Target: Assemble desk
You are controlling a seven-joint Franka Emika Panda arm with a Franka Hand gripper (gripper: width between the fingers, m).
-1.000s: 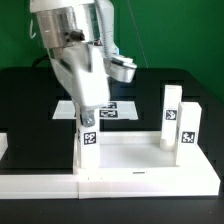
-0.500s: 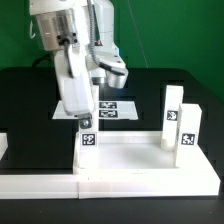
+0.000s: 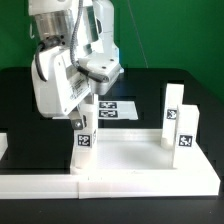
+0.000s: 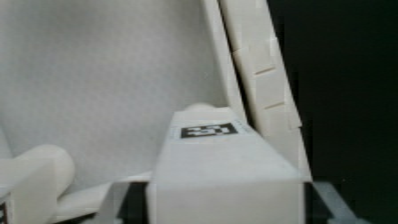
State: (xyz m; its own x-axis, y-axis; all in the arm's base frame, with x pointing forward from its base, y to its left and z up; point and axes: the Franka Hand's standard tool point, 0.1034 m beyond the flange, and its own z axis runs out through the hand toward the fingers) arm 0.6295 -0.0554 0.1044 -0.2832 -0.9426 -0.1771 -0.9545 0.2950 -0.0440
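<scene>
The desk top (image 3: 135, 160) lies on the table as a white tray with its raised rim up. One short square white leg (image 3: 86, 137) stands upright at its near corner on the exterior view's left, and my gripper (image 3: 85, 119) is shut on that leg from above. In the wrist view the same leg (image 4: 221, 165) fills the space between my dark fingers (image 4: 132, 203), its tag (image 4: 210, 129) facing the camera, with the desk top's floor (image 4: 98, 80) and rim (image 4: 247, 60) beyond it. Two more legs (image 3: 173, 116) (image 3: 188, 126) stand upright on the exterior view's right side of the top.
The marker board (image 3: 116, 109) lies on the black table behind the desk top. A long low white border strip (image 3: 120, 186) runs along the front, and a small white piece (image 3: 3, 148) sits at the exterior view's left edge. A green wall backs the scene.
My wrist has turned about the leg: the hand's body swung toward the exterior view's left and the camera mount came round to the front. The leg stays in the same corner.
</scene>
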